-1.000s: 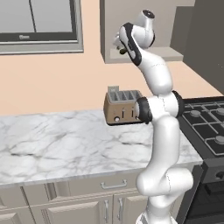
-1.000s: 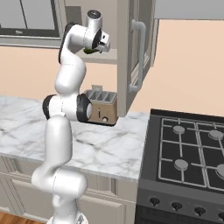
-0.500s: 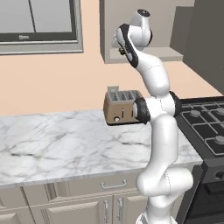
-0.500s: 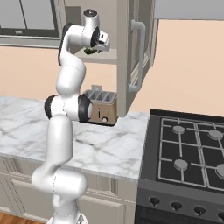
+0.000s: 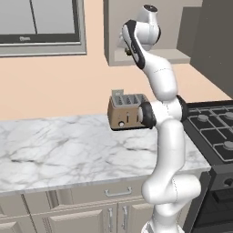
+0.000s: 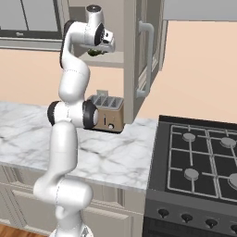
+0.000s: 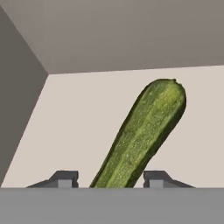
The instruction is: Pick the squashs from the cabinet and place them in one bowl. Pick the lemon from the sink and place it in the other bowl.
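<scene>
A dark green squash (image 7: 144,131) lies on the pale shelf of the cabinet (image 7: 78,131), running away from the hand. My gripper (image 7: 110,177) has one finger tip on each side of its near end and is shut on it. In the right base view the raised arm holds the gripper (image 6: 96,50) inside the open cabinet (image 6: 115,60), with the squash (image 6: 95,52) a dark spot at the hand. The left base view has the hand (image 5: 125,45) at the cabinet (image 5: 179,55) shelf edge. The bowls, the lemon and the sink are out of view.
A brown toaster (image 5: 127,111) stands on the marble counter (image 5: 54,150) below the cabinet. The cabinet door (image 6: 143,55) hangs open to the right of the hand. A black stove (image 6: 199,152) lies on the right. A window (image 5: 41,22) is at upper left.
The fingers have closed in from wide open onto the squash. The hand has stayed at the cabinet shelf.
</scene>
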